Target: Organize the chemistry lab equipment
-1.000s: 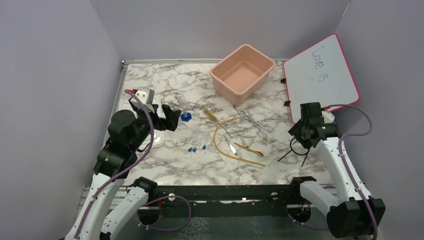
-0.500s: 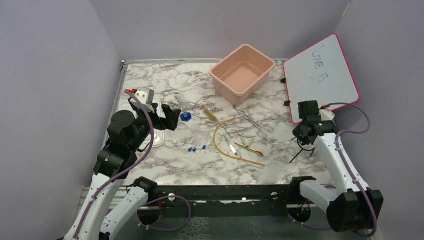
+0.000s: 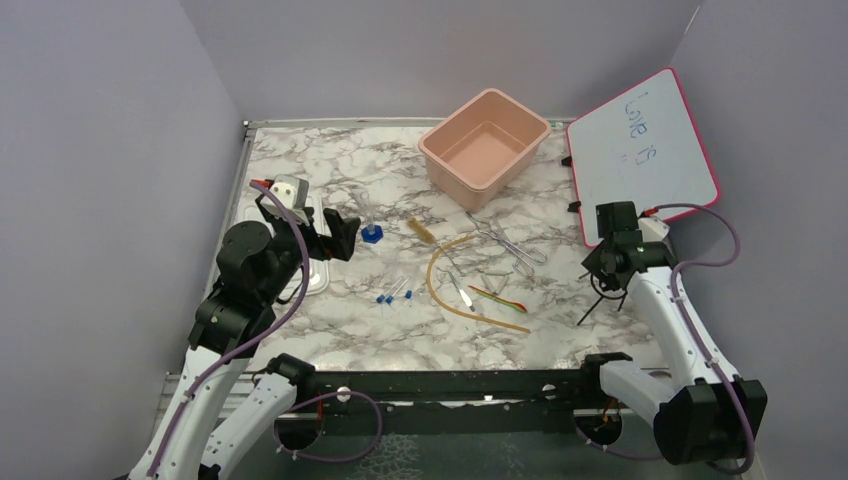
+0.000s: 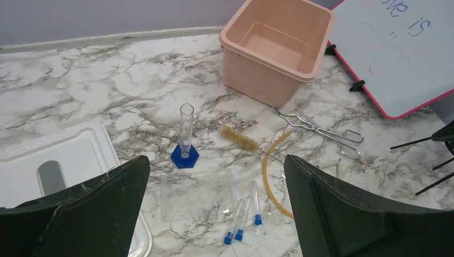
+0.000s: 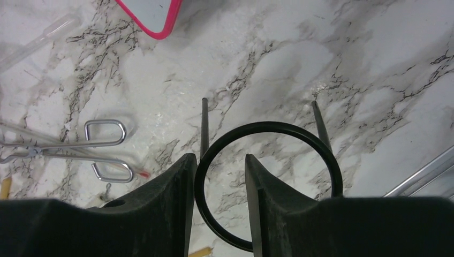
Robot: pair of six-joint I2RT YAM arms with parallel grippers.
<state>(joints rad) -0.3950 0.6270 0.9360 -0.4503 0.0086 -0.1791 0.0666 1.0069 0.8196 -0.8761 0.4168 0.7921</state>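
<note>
A black wire ring tripod (image 5: 270, 125) stands at the table's right side, its legs (image 3: 590, 308) showing under my right gripper (image 3: 612, 268). The right gripper (image 5: 218, 158) is open, its jaws straddling the ring's left rim, with the wire lying against the left finger. Metal tongs (image 5: 69, 144) lie to its left. My left gripper (image 4: 215, 160) hangs wide open and empty above the table's left half. Below it are a clear cylinder on a blue hexagonal base (image 4: 184, 155), blue-capped tubes (image 4: 243, 214), a bristle brush (image 4: 241, 139) and the tan rubber tube (image 3: 440, 285). A spatula (image 3: 462, 292) lies inside the tube's curve.
A pink bin (image 3: 485, 147) stands at the back centre. A pink-framed whiteboard (image 3: 640, 150) leans at the back right, close behind the right gripper. A white lid (image 4: 69, 155) lies flat at the left edge under the left arm. Purple walls close in the sides.
The right gripper has shifted slightly right and back. The tripod's ring still sits under the gripper with part of it and the legs showing. The left arm has not moved.
</note>
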